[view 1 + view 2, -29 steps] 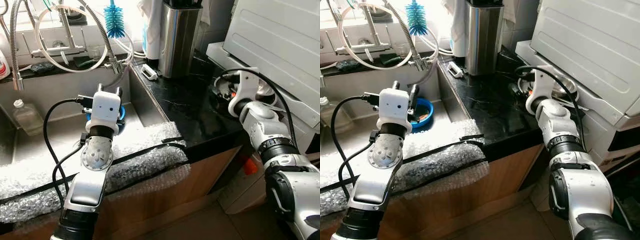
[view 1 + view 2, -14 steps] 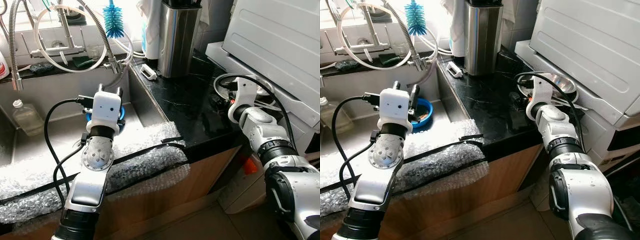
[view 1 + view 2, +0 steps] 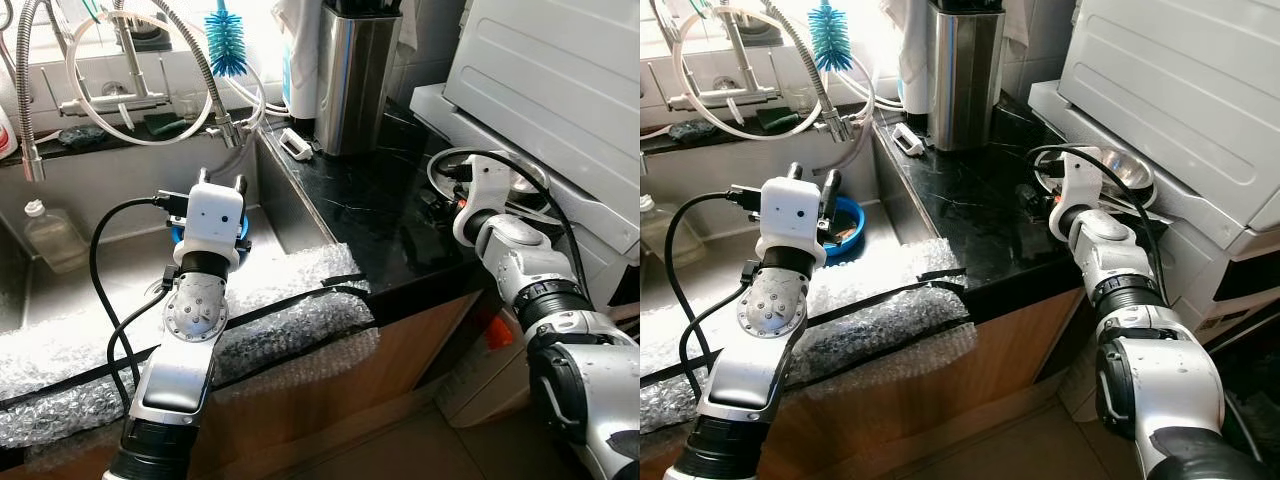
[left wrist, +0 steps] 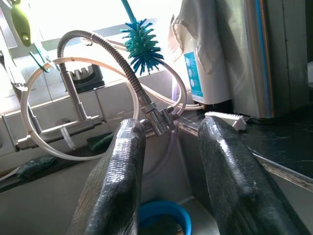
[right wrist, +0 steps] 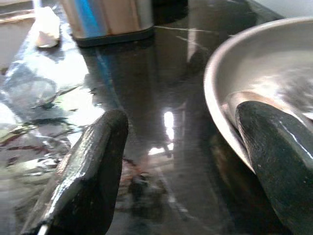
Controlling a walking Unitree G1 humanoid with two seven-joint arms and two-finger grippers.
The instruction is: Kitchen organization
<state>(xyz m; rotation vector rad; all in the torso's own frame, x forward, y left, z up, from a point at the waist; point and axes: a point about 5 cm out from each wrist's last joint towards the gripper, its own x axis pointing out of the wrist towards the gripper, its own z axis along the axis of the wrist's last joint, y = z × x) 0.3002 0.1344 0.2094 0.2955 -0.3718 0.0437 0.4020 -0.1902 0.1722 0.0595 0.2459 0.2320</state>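
My left gripper (image 4: 172, 129) hangs open over the sink (image 3: 110, 260), holding nothing, and points at the spring faucet hose (image 4: 117, 63). A blue bowl (image 3: 845, 222) lies in the sink below it. My right gripper (image 5: 182, 115) is open low over the black counter (image 3: 370, 200), at a steel bowl (image 3: 1120, 168) tucked under the white appliance. The bowl's rim (image 5: 215, 112) stands between the jaws. One finger (image 5: 274, 147) is over the bowl's inside and the other finger (image 5: 93, 166) is over the counter.
A steel canister (image 3: 355, 75) and a small white object (image 3: 298, 143) stand at the counter's back. A blue bottle brush (image 3: 228, 45) hangs by the faucet. Bubble wrap (image 3: 290, 300) covers the sink's front edge. A plastic bottle (image 3: 52, 232) sits in the sink. The white appliance (image 3: 560, 80) overhangs at right.
My right wrist has turned and shifted a little beside the steel bowl, so more of the bowl shows. The left arm has not moved.
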